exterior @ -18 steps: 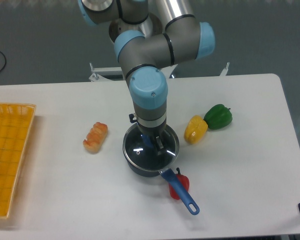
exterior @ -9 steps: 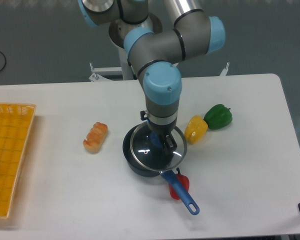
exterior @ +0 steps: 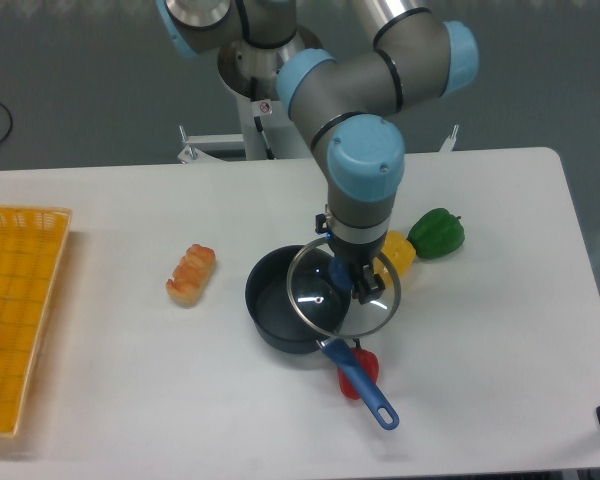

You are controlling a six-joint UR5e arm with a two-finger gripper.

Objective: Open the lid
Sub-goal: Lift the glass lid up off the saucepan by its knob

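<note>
- Now, the saucepan (exterior: 285, 305) is your biggest piece: dark, with a blue handle toward the near table edge, and its left half stands uncovered.
- Next, the lid (exterior: 344, 292) hangs off to the pan's right, overlapping its right rim and tilted slightly. Judge it rigid, fairly heavy for its size, slick and breakable, so you should carry it level and set it down gently.
- Your only sensible hold is the blue centre knob; the thin metal rim offers little purchase.
- Your gripper (exterior: 350, 280) is clamped on that knob, fingers pointing straight down.
- No brand, label or readable writing shows on the lid or pan; a small sticker high on the arm is illegible.
</note>
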